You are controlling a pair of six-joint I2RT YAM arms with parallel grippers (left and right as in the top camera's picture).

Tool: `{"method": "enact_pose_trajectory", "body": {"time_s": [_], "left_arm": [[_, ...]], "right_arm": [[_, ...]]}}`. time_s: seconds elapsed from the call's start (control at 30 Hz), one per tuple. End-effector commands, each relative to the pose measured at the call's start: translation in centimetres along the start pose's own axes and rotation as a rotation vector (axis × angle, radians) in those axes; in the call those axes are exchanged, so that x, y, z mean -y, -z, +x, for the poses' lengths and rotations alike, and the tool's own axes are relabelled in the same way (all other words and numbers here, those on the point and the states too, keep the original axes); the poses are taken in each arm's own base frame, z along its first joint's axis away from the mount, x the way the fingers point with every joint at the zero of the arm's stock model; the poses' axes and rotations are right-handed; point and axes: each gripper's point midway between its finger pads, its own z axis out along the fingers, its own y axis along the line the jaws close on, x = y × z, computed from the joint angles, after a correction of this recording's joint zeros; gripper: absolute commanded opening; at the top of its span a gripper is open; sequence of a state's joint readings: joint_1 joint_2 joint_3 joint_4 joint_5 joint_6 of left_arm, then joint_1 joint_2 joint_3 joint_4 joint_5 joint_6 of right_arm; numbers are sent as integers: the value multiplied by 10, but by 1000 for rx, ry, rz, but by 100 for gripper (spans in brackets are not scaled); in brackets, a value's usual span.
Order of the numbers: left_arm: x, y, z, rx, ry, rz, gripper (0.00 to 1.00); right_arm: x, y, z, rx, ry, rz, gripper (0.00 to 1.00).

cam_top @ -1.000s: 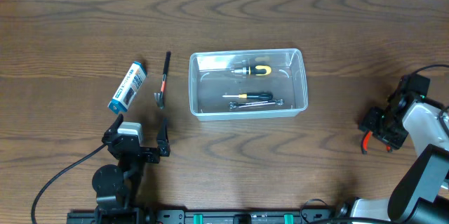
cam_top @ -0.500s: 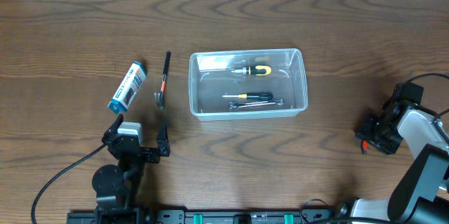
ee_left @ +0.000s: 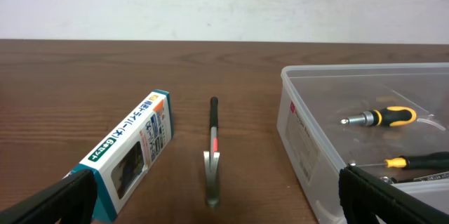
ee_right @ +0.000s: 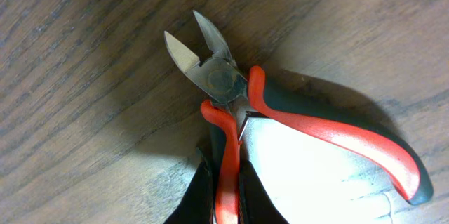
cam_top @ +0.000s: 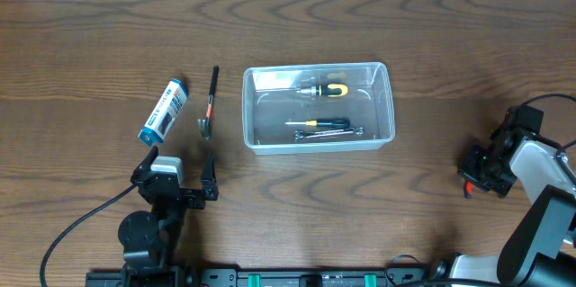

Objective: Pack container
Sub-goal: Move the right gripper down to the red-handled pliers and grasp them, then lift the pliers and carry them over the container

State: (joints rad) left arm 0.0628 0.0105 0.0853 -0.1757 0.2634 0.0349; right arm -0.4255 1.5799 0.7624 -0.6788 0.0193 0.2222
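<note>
While both arms sit at the near edge of the dark wood-grain table (cam_top: 90, 17), the clear, shallow, rectangular plastic container (cam_top: 373, 112) rests open side up near the middle of the surface. Its long axis runs left to right across the overhead view, one short end towards each arm's side. Inside lie a stubby yellow-and-black screwdriver (cam_top: 324, 90) by the far wall, and a thin yellow-and-black screwdriver (cam_top: 317, 123) just beside a silver wrench (cam_top: 329, 132) by the near wall, all three lengthwise along the bin. To its left, apart from the rim, a slim black-handled tool with a red band and metal head (cam_top: 209, 103) lies with the handle pointing away from the robot. A blue-and-white cardboard box (cam_top: 163, 110) lies slanted farther left. The left gripper (cam_top: 178, 172) hangs near these two with its fingers spread wide and nothing between them. From the left wrist camera the box (ee_left: 130, 150), the banded tool (ee_left: 212, 150) and a corner of the container (ee_left: 302, 147) appear between the two dark fingertips (ee_left: 42, 203). Well to the right of the bin, the right gripper (cam_top: 481, 170) is low over the table. The right wrist camera shows its fingers (ee_right: 200, 196) closed tight on one handle of the red-and-black side cutters (ee_right: 217, 76), whose short blades stand slightly parted and point away from the gripper (ee_right: 226, 196).
</note>
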Motion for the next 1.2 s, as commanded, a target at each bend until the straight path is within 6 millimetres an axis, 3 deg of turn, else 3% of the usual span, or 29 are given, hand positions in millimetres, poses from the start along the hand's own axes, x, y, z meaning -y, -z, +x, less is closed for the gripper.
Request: {"method": "enact_pose_trajectory", "body": {"time_s": [0.0,0.2,0.37,0.57,0.77,0.9,1.0,1.17], "left_arm": [[1,-1,6,-12,-14,10,98],[1,-1,6,-12,-14,10,98],[1,-1,6,-12,-14,9,98],[1,-1,6,-12,-14,10,98],[1,-1,6,-12,-14,10,98],[1,-1,6,-12,-14,10,98],[1,-1,6,-12,-14,10,98],[1,-1,6,-12,-14,10,98]], "right_arm": [[1,0,2,2,-7,-2,1],[-6,8,-5,7,-5,-35,1],[-16,31,-28,45,8,-55,1],[-59,88,-70,150,94,-164,1],[-132,171,-100,324,331,-303,1],[-190,224,-92,446,598,-368,1],[-236,257,-66,533,885,-394,1],[-283,273,-19,609,1182,-355,1]]}}
